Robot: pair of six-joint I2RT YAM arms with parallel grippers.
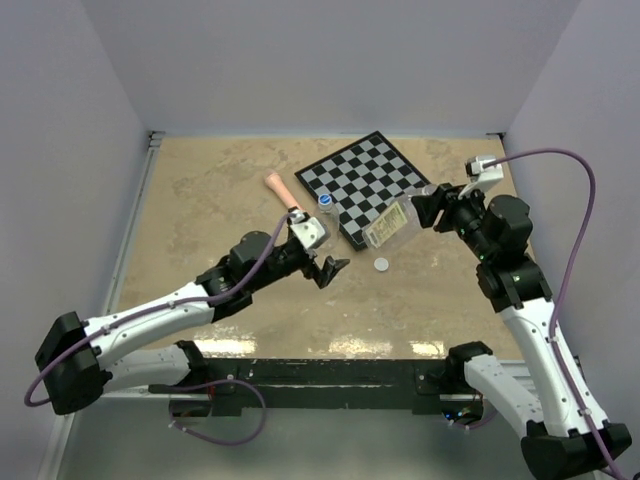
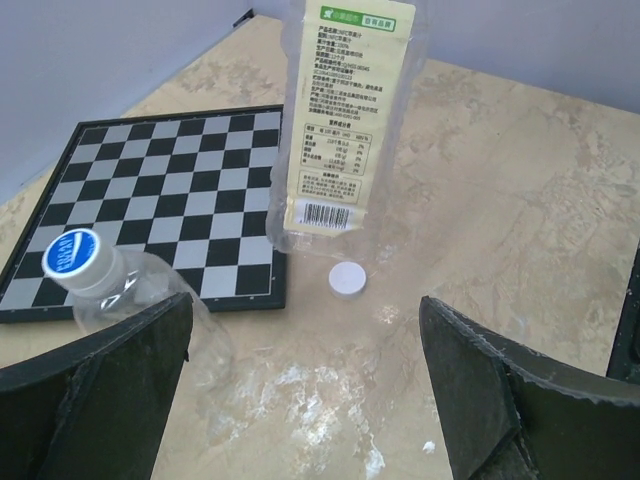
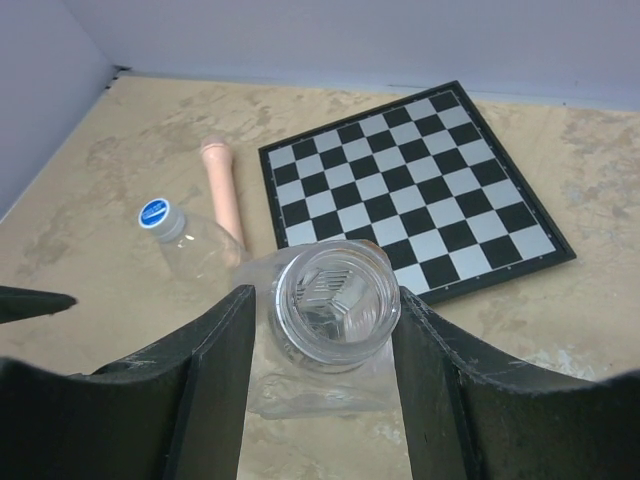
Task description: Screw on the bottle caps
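While my right gripper (image 1: 432, 207) clamps the large bottle (image 1: 392, 228) at its open neck, the white cap (image 1: 381, 265) lies midway across the worktop (image 1: 200, 210).
Bottle slants down towards the cap, base held well above the table; my left gripper (image 1: 330, 270), gaping and empty, sits nearer, cap just to its right.

We see our right gripper (image 1: 428, 207) clasping the large bottle (image 1: 392, 227) over the near edge of the chessboard (image 1: 365, 175). The white cap (image 1: 381, 264) lies on the tabletop (image 1: 200, 200) just beside that bottle, and our left gripper (image 1: 330, 268), jaws spread, is near it.
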